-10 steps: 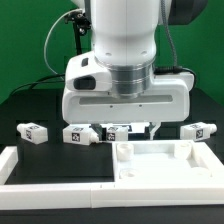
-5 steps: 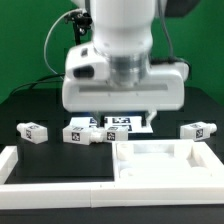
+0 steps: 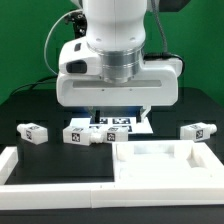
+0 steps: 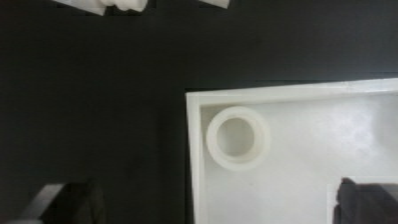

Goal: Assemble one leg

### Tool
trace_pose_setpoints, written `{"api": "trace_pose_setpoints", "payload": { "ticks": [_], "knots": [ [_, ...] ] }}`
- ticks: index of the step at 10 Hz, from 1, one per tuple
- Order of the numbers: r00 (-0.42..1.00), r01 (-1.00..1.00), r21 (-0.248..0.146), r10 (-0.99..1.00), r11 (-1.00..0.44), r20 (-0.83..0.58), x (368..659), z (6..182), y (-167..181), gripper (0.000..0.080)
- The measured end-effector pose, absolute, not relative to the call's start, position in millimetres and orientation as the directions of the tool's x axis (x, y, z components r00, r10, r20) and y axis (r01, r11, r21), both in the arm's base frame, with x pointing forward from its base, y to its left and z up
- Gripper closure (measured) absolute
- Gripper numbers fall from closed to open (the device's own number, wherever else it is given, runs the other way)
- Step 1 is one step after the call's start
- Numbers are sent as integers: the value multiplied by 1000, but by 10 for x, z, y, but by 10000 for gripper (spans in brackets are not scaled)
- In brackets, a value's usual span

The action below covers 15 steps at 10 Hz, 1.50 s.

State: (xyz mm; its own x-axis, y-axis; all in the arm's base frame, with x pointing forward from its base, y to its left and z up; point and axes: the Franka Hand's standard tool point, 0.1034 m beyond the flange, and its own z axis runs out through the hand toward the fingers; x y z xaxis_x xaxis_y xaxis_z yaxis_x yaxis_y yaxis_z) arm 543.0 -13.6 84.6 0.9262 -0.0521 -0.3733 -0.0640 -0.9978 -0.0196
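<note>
**Inventory, as I see it from the remote desk**

1. Gripper [image 4: 214, 203]: hangs above the table, over the panel's corner. The wrist view shows both fingertips [image 4: 63, 205] dark and spread far apart with nothing btwn them. Jaws wide open, holding nothing.
2. Leg A [image 3: 33, 131]: lies on its side on the black table [image 3: 15, 112], furthest to the exterior view's left, apart from the others.
3. Leg B [image 3: 80, 133]: lies on its side next along toward the centre, below the gripper body's edge.
4. Leg C [image 3: 197, 131]: lies alone at the exterior view's right, behind the panel's far corner.
5. Tagged white patch [image 3: 120, 124]: sits under the arm, partly hidden. I can't tell whether it is a leg or smth else.
6. Panel [image 3: 160, 165]: large, white, flat on the table in front of the legs. It has a round ringed hole [image 4: 238, 135] near its corner.
7. White rail [image 3: 20, 165]: L-shaped, at the front on the exterior view's left, beside the panel.
</note>
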Motion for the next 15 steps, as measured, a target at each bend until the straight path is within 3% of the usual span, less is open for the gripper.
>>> {"api": "trace_pose_setpoints", "payload": {
  "ticks": [2, 4, 8, 10, 11, 12, 13, 14, 15],
  "knots": [
    [912, 0, -53, 22, -999, -409, 5256, 880, -372, 151],
    [878, 218, -125, 251, -968, -407, 5111, 983, -677, 151],
    [820, 370, -209, 424, -905, -385, 5034, 920, -686, 151],
    [806, 391, -211, 444, -896, -391, 4999, 908, -736, 151],
    [763, 449, -189, 485, -873, -427, 4868, 874, -905, 151],
    [724, 520, -141, 522, -842, -451, 4725, 871, -1014, 151],
    [699, 559, -131, 550, -819, -457, 4586, 800, -1088, 151],
    [680, 555, -137, 542, -821, -494, 4447, 708, -1171, 151],
    [647, 528, -159, 516, -835, -561, 4428, 741, -1099, 151]
  ]
}}
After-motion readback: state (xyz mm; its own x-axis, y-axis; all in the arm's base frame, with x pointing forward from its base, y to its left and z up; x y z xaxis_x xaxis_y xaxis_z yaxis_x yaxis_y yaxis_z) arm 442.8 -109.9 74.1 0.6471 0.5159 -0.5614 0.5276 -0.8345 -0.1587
